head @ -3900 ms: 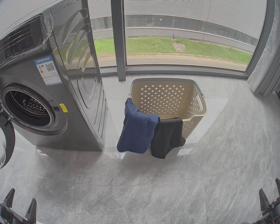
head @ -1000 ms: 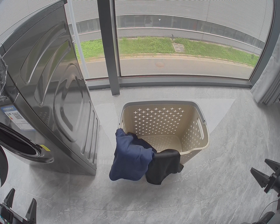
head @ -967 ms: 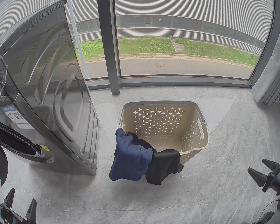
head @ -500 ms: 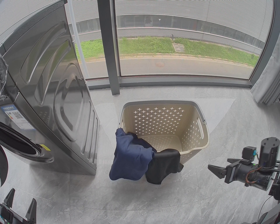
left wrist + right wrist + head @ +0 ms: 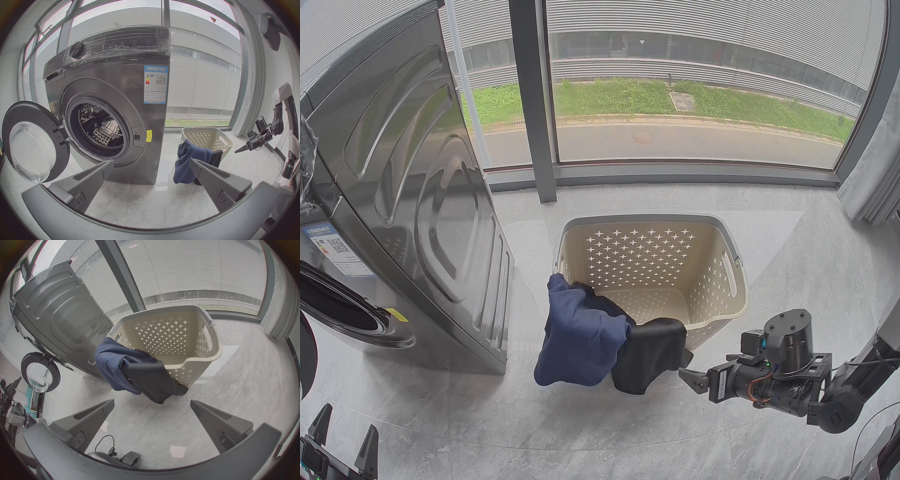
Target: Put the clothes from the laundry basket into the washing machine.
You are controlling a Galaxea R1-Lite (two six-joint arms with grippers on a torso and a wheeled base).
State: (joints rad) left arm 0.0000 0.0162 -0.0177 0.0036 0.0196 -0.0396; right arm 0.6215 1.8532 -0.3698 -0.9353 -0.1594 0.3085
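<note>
- The washing machine (image 5: 394, 187) stands left of the laundry basket (image 5: 737, 294).
- A window (image 5: 687, 94) is behind both.
- The left cloth (image 5: 581, 337) and the right cloth (image 5: 650, 356) hang over the basket's front rim, touching.
- The right gripper (image 5: 687, 378) is just right of the right cloth.

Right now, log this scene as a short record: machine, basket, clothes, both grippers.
target: grey front-loading washing machine, round door swung open
source: beige perforated plastic laundry basket on the floor beside it
load: blue garment and black garment draped over its near rim
right gripper: open, close to the black garment, apart from it
left gripper: open, low, empty
</note>
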